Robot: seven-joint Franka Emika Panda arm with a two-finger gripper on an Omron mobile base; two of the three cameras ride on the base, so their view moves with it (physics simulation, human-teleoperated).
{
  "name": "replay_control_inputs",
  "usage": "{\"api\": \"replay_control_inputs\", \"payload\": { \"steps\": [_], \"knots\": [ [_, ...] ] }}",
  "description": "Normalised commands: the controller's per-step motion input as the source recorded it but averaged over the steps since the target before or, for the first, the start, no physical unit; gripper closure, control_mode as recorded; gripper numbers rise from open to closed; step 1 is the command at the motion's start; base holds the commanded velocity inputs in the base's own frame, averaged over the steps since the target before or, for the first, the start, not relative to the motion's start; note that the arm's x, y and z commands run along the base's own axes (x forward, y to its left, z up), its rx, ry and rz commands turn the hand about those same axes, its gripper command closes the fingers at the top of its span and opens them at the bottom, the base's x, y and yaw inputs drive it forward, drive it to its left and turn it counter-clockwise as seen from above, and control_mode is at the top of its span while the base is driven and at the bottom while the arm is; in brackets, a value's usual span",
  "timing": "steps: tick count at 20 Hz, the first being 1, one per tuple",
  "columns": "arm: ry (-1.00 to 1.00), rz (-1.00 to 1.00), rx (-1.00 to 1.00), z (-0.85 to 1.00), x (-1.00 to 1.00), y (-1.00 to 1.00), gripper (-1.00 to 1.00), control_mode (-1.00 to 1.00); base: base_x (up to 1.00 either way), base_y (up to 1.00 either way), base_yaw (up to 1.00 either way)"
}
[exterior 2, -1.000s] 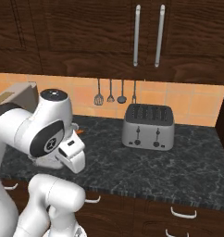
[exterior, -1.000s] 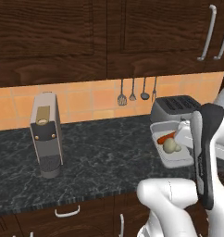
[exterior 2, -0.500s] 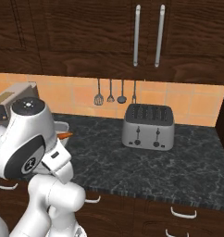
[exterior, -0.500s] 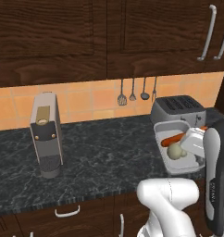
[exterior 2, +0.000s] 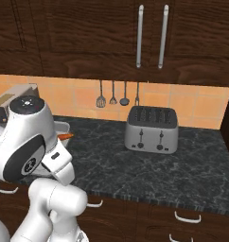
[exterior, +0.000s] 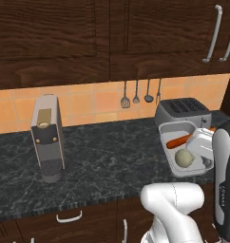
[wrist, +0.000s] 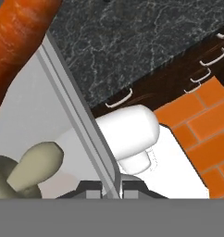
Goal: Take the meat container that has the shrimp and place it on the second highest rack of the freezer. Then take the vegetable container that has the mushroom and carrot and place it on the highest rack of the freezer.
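The gripper (wrist: 110, 189) is pinching the rim of the vegetable container (exterior: 170, 130), its fingertips closed on the thin wall, and is carrying it above the counter (exterior: 107, 152) in front of the toaster (exterior: 182, 111). The carrot (exterior: 178, 141) and the mushroom (exterior: 184, 158) are lying loose inside. The tray probably needs keeping level while swinging toward the freezer, as a tilt may be spilling both.

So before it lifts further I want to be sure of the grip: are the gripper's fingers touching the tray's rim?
Touching. In the hand view the gripper is shut on the rim of the tray, one finger tip on each side with no gap.
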Motion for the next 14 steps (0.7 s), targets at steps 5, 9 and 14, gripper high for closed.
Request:
{"api": "replay_control_inputs", "payload": {
  "steps": [5,9,14],
  "knots": [
    [0.0,0.0,0.0,0.0,0.0,0.0,1.0,1.0,-0.06,0.0,0.0],
    [0.0,0.0,0.0,0.0,0.0,0.0,1.0,1.0,-0.92,0.01,-0.01],
    [0.0,0.0,0.0,0.0,0.0,0.0,1.0,1.0,-0.95,0.24,-0.28]
  ]
}}
